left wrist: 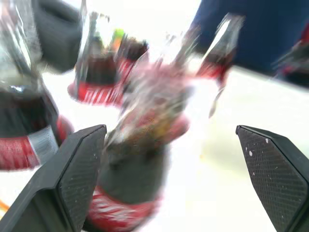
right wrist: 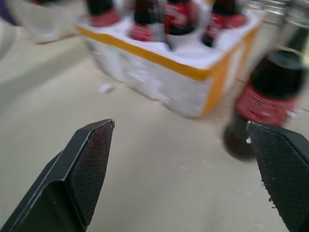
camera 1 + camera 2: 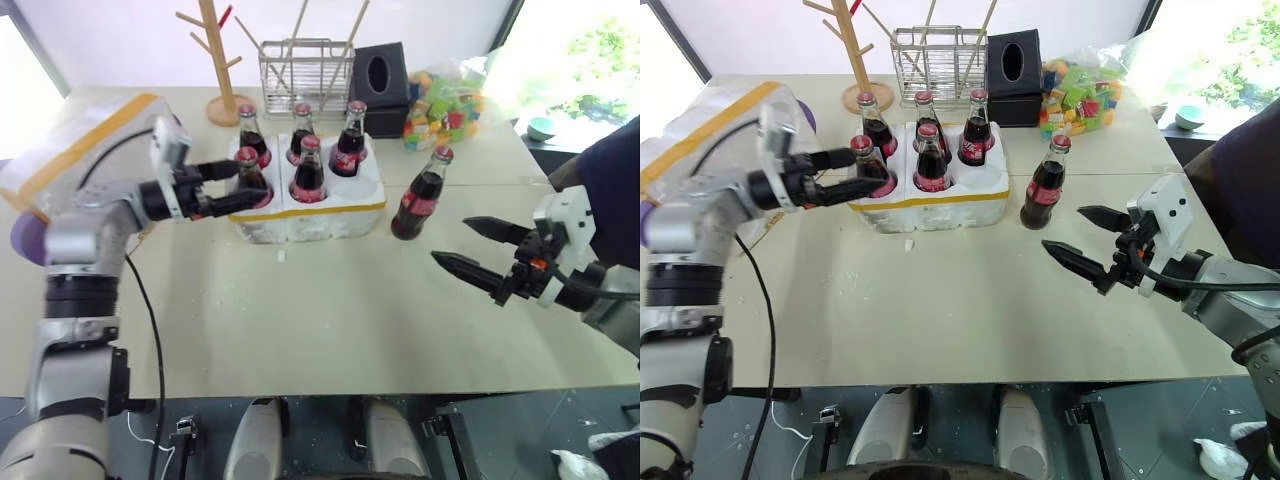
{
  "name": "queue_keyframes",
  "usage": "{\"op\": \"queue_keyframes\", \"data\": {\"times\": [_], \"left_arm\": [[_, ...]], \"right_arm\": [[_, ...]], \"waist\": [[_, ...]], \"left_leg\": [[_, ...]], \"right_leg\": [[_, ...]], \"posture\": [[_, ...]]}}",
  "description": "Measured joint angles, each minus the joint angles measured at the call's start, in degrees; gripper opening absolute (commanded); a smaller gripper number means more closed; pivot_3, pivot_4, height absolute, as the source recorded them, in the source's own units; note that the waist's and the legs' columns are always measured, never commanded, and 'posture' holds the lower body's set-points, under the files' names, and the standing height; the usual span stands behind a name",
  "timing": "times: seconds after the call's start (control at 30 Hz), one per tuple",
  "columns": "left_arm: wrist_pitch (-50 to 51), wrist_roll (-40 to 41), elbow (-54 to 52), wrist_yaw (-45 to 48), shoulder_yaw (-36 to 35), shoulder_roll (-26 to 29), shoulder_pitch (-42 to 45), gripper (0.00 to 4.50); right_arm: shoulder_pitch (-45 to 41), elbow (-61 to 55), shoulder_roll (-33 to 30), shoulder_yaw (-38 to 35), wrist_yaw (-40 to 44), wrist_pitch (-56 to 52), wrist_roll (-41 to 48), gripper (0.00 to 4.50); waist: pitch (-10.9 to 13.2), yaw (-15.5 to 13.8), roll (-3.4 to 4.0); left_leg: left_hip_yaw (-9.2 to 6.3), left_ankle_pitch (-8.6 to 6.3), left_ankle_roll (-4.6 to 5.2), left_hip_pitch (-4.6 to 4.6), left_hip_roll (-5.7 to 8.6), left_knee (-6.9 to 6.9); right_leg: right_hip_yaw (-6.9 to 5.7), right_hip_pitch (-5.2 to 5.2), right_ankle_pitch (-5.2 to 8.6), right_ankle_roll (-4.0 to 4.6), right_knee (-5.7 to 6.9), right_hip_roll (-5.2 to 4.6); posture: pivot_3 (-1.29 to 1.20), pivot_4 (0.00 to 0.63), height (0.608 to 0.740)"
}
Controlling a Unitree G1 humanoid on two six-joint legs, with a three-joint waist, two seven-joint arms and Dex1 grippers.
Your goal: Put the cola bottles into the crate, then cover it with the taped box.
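Styrofoam taped box (image 3: pixel 70 140) is parked at the bench's (image 3: pixel 330 320) left edge; the crate (image 3: pixel 310 205) is seen mid-bench with five cola bottles seated. Left end effector (image 3: pixel 232 187) is spread wide around the front-left bottle (image 3: pixel 249 176), gripping nothing. Right end effector (image 3: pixel 468 246), wide open and empty, is aimed at the sixth bottle (image 3: pixel 420 195) standing beside the crate; a careless approach could topple it.

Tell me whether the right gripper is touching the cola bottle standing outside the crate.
Apart. In the left eye view, bare table separates the right gripper from the bottle.
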State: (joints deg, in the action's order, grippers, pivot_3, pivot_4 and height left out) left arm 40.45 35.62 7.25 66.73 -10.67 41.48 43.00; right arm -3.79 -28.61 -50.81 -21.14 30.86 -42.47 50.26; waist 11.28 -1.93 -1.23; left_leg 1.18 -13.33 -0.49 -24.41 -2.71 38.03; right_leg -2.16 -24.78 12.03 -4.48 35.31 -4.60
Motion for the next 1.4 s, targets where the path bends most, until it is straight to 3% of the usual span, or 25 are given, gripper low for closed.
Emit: {"op": "queue_keyframes", "data": {"times": [0.13, 0.27, 0.53, 0.77, 0.83, 0.93, 1.17, 1.4], "left_arm": [[9.71, 10.21, -12.41, 1.75, -4.27, 5.95, -1.27, 4.48], [10.46, 11.28, -20.93, 1.62, -1.25, 6.94, -7.23, 4.48], [6.89, 8.87, -23.95, -0.65, 2.87, 6.49, -10.46, 4.48], [6.43, 8.93, -24.44, -1.78, 3.21, 6.29, -11.02, 4.48], [6.39, 8.93, -24.61, -2.05, 3.18, 6.29, -11.48, 4.50], [6.39, 8.93, -24.92, -2.76, 3.18, 6.28, -11.87, 4.50], [6.20, 8.94, -25.38, -4.55, 3.03, 6.22, -13.68, 4.50], [6.17, 10.06, -25.37, -6.96, 0.68, 6.24, -13.95, 4.50]], "right_arm": [[-5.40, 7.51, 4.61, 3.42, -2.58, 2.09, -5.74, 4.50], [-13.40, 15.65, 9.36, 8.65, -2.64, 4.64, -10.92, 4.50], [-22.19, 30.20, 16.64, 15.28, -0.17, 9.91, -19.06, 4.50], [-27.53, 40.61, 21.23, 15.80, 1.20, 13.17, -22.68, 4.50], [-28.67, 42.15, 22.16, 15.75, 1.61, 13.99, -23.10, 3.98], [-28.89, 42.30, 22.75, 15.58, 2.55, 14.71, -23.12, 2.78], [-28.97, 35.09, 22.52, 12.04, 3.99, 7.67, -17.15, 2.80], [-41.28, 26.00, 22.83, 10.22, 4.15, 1.46, -9.50, 2.80]], "waist": [[-0.07, 0.02, 0.13], [-0.07, 0.48, 0.16], [-0.07, 1.37, 0.17], [-0.06, 1.43, 0.18], [-0.06, 1.43, 0.18], [-0.05, 1.32, 0.18], [0.08, 1.40, 0.37], [0.10, 2.20, 0.41]], "left_leg": [[0.05, 0.00, 0.00, 0.07, 0.03, 0.00], [0.08, 0.00, 0.00, 0.18, 0.01, -0.01], [0.09, 0.00, 0.00, 0.10, 0.02, -0.04], [0.10, 0.00, 0.00, 0.10, 0.01, -0.07], [0.10, 0.00, 0.00, 0.10, 0.01, -0.07], [0.10, 0.00, 0.00, 0.09, 0.01, -0.08], [0.14, 0.00, 0.00, -0.01, 0.01, -0.10], [0.24, 0.00, 0.01, 0.01, -0.01, -0.15]], "right_leg": [[0.08, 0.02, 0.01, 0.00, 0.01, -0.01], [0.13, 0.08, 0.00, 0.01, 0.06, 0.05], [0.19, 0.00, 0.00, 0.00, 0.07, 0.07], [0.23, -0.04, 0.00, -0.01, 0.10, 0.11], [0.23, -0.04, 0.00, -0.01, 0.11, 0.11], [0.23, -0.05, 0.00, -0.01, 0.11, 0.11], [0.29, -0.26, -0.05, -0.10, 0.21, 0.11], [0.40, -0.50, -0.06, -0.21, 0.59, 0.15]], "posture": [[0.00, 0.150, 0.740], [0.00, 0.150, 0.740], [0.00, 0.150, 0.740], [0.00, 0.150, 0.740], [0.00, 0.150, 0.740], [0.00, 0.150, 0.740], [0.00, 0.150, 0.740], [0.00, 0.150, 0.740]]}}
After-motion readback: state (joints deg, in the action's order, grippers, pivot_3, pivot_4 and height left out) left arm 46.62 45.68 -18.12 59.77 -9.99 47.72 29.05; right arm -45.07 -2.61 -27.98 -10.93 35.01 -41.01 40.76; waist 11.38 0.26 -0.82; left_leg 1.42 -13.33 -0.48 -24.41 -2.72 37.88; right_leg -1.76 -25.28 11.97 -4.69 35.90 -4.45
